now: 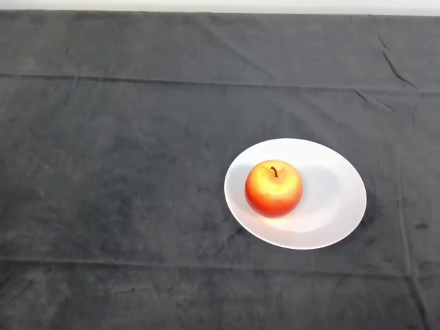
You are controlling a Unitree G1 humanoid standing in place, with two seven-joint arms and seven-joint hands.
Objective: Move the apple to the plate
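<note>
The head view looks down on a table covered by a dark grey cloth (pixel 124 179), which fills nearly the whole scene. The cloth shows long horizontal fold lines, one across the upper part and another across the lower part, along with a few short creases near the upper right corner and some fainter wrinkles along the right side. A narrow pale strip (pixel 220 5) runs along the very top edge, beyond the far end of the cloth. A white round plate (pixel 337 206) lies flat on the cloth, right of centre and a little below the middle of the view. The apple (pixel 273 188) sits on the plate, resting on its left half, nearer the plate's left rim than its right. The apple stands upright with its short dark stem pointing up; its skin is red-orange, shading to yellow around the stem hollow and on the upper left side. It casts a soft shadow onto the white surface to its right. The bare part of the plate lies mostly to the right of and below the fruit. No part of the robot appears in this view, so the apple rests on the plate untouched by anything.
</note>
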